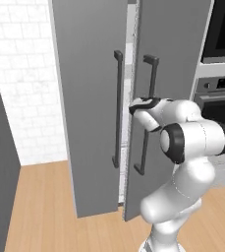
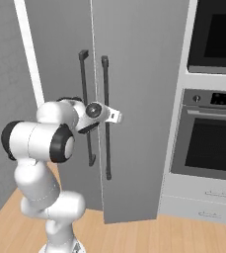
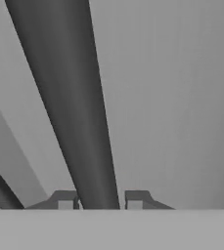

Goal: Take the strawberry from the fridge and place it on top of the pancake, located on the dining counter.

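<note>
Fingertips of the white robot arm's hand (image 3: 97, 200) sit on either side of the long dark vertical bar handle (image 3: 67, 105) of the right door, seemingly clamped on it. That handle belongs to the tall grey 2-door fridge (image 1: 89, 98), whose right door stands slightly ajar. Beside it is the black-fronted wall oven (image 2: 210, 143). Light wood floor (image 1: 40, 206) lies below.

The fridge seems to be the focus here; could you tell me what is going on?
The robot arm's gripper sits at the right door's dark bar handle of the fridge, a finger on each side of the bar in the hand view. The right door stands slightly ajar. The strawberry hasn't been fetched yet.
</note>
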Available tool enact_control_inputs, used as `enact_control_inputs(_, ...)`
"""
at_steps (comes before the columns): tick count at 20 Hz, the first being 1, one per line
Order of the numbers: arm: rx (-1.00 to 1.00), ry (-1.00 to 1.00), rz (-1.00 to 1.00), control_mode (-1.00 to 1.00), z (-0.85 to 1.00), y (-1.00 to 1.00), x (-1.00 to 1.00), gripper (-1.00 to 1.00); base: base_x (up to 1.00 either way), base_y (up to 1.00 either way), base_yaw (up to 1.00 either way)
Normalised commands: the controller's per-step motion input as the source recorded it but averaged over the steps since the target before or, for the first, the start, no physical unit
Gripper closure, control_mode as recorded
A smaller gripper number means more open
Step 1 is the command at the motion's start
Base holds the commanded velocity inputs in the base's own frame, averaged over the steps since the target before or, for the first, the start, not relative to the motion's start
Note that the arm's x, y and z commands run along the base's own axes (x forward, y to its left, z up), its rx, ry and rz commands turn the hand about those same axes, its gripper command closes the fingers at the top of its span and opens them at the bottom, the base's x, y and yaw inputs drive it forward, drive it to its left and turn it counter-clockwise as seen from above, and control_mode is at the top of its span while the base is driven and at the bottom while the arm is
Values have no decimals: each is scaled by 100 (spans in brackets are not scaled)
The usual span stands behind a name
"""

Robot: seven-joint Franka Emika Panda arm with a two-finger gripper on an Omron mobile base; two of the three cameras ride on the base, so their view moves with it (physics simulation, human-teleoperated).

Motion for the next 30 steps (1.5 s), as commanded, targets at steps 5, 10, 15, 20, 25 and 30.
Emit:
enact_control_inputs(5, 12, -2, 0, -100, 0, -100, -56, 100, 0, 0, 0)
enact_control_inputs(10, 10, -12, 0, -100, -2, -100, -63, 100, 0, 0, 0)
enact_control_inputs(15, 8, -11, 0, -100, 0, -100, -78, 100, 0, 0, 0)
enact_control_inputs(20, 8, -5, 0, -100, 0, -100, -77, 100, 0, 0, 0)
enact_control_inputs(25, 10, 0, 0, -100, 0, -100, -43, 100, 0, 0, 0)
enact_control_inputs(30, 10, 0, 0, -100, 0, -100, -31, 100, 0, 0, 0)
